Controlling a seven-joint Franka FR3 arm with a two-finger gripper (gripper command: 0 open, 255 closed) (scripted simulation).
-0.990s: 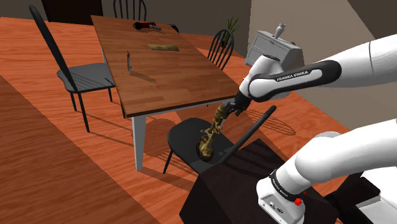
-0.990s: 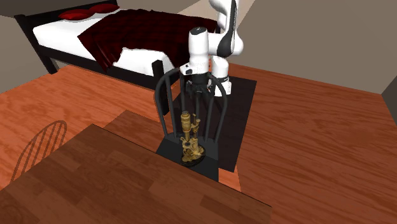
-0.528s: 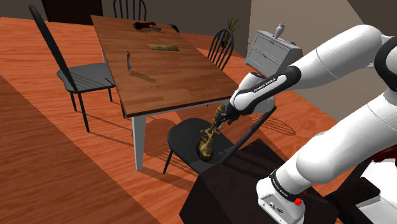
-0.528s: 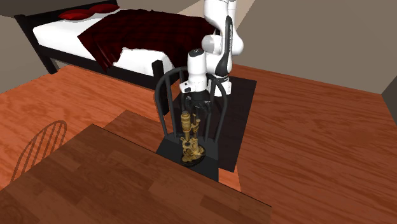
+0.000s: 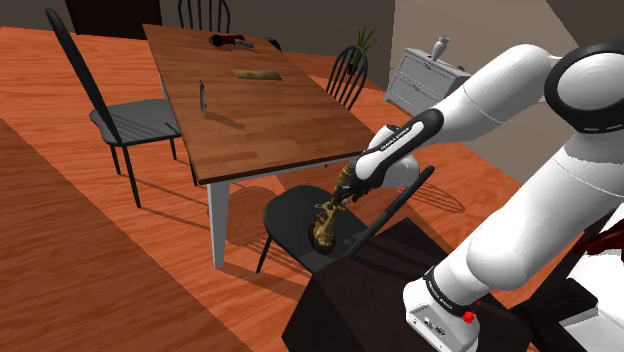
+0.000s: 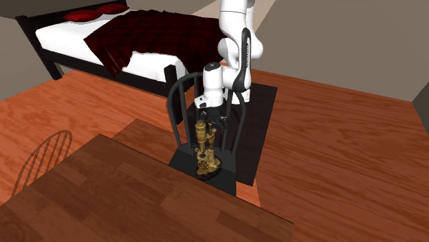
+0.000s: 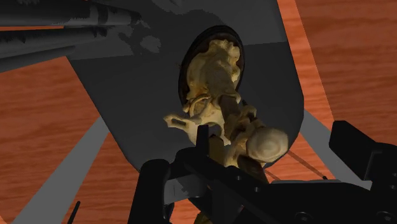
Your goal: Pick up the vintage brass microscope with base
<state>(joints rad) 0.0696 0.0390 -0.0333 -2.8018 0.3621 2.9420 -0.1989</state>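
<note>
A brass-coloured microscope (image 5: 326, 222) stands upright on its dark round base, on the seat of a black chair (image 5: 288, 214) tucked at the table's near end. In the second exterior view the microscope (image 6: 205, 155) rises in front of the chair's curved back (image 6: 180, 89). My gripper (image 5: 347, 186) hangs right over its top, pointing down (image 6: 210, 124). From the wrist, the gripper (image 7: 251, 151) is open, its black fingers (image 7: 154, 184) standing on either side of the pale eyepiece end of the microscope (image 7: 216, 83) without clasping it. The chair seat (image 7: 127, 95) lies below.
A wooden table (image 5: 250, 110) with small items borders the chair. The chair's slanted back rail (image 5: 400, 205) runs close beside my arm. My black stand (image 5: 370, 290) is just behind. Another chair (image 5: 130, 120), a grey dresser (image 5: 425, 75) and a bed (image 6: 124, 41) stand further off.
The arm has bent lower and my gripper has come down closer onto the microscope's top. The microscope and chair have not moved.
</note>
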